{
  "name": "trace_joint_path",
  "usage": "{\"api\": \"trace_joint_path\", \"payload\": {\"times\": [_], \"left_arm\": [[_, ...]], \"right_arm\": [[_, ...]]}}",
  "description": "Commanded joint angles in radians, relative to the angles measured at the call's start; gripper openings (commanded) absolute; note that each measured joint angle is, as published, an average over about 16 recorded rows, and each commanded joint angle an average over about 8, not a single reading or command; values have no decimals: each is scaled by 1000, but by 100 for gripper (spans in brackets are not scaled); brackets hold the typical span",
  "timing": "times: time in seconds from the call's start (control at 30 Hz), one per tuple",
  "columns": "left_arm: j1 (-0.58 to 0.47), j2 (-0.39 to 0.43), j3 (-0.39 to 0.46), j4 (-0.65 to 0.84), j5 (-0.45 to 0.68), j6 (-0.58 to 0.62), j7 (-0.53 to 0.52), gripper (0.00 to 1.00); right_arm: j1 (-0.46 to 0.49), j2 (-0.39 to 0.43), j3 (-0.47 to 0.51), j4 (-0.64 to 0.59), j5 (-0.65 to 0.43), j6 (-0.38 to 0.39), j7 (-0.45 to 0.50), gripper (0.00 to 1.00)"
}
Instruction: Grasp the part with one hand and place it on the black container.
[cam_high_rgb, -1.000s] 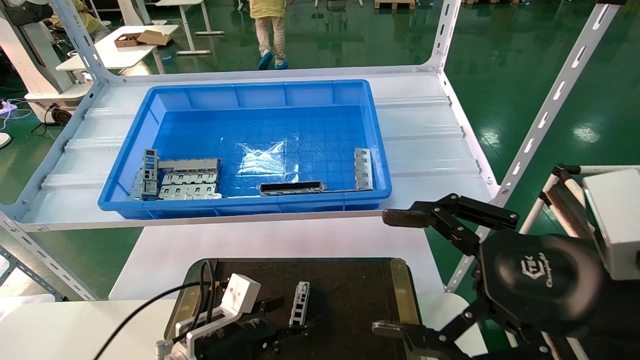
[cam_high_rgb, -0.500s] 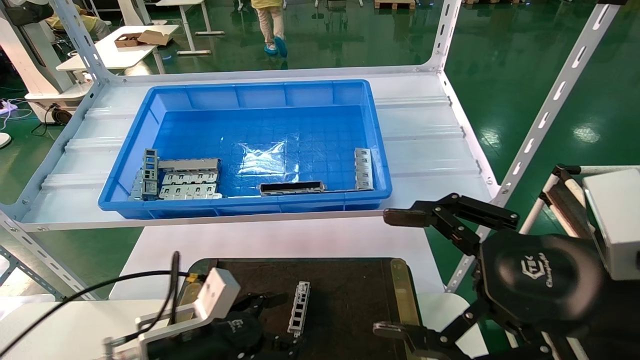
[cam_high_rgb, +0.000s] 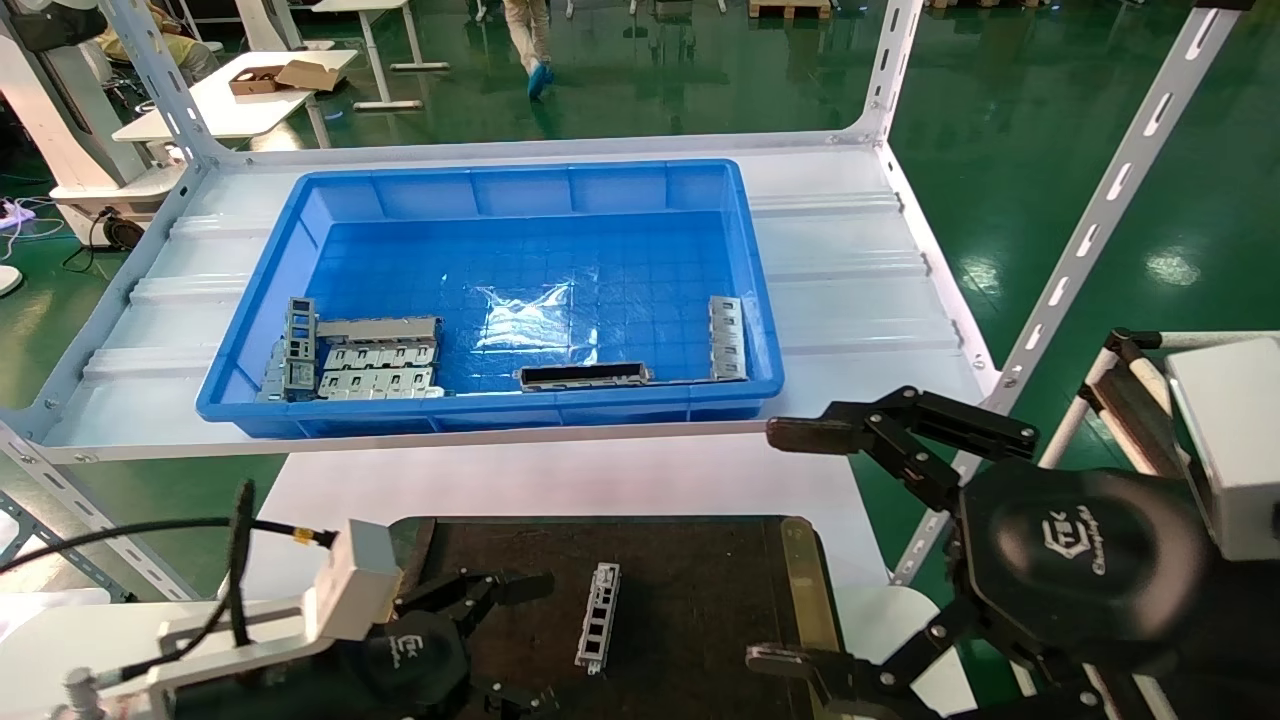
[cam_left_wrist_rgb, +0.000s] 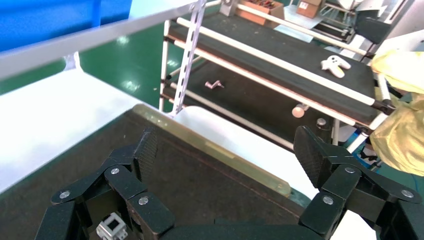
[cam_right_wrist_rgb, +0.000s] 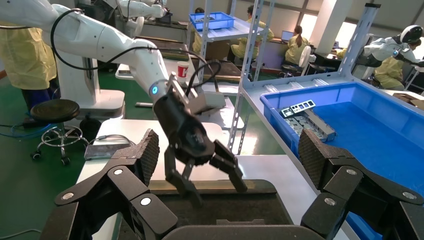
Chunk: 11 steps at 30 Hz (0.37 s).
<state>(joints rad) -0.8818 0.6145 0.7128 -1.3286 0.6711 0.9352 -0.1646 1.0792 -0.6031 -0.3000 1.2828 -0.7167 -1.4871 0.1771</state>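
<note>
The part (cam_high_rgb: 598, 617), a slim silver-grey bar with a row of cutouts, lies flat on the black container (cam_high_rgb: 700, 580) near its middle. My left gripper (cam_high_rgb: 525, 642) is open and empty. It hovers over the container's left side, a short way left of the part and not touching it. In the left wrist view its fingers (cam_left_wrist_rgb: 147, 147) spread wide over the dark tray surface (cam_left_wrist_rgb: 200, 170). My right gripper (cam_high_rgb: 790, 548) is open and empty, held off the container's right edge. The right wrist view shows the left gripper (cam_right_wrist_rgb: 218, 194) above the tray (cam_right_wrist_rgb: 240, 207).
A blue bin (cam_high_rgb: 500, 180) stands on the white shelf behind the container. It holds grey window brackets (cam_high_rgb: 370, 355), a dark hollow bar (cam_high_rgb: 583, 376) and another slim bar (cam_high_rgb: 727, 337). Slanted shelf struts (cam_high_rgb: 1090, 230) rise on the right. A white tabletop (cam_high_rgb: 560, 480) lies below the shelf.
My left gripper has drawn back to the left, away from the part, with its fingers open. The part stays where it lay on the container. The right arm has not moved.
</note>
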Motion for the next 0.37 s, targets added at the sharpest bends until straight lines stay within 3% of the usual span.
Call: {"api": "trace_joint_path", "payload": {"times": [0.03,0.37], "left_arm": [[-8,-11,-8,2,-10,28,5,100],[-35,-41,-25,9,-29,75,2,100]], "right_arm": [[0,0,0,0,0,0,0,100],[0,0,-1,0,0,0,0,100]]}}
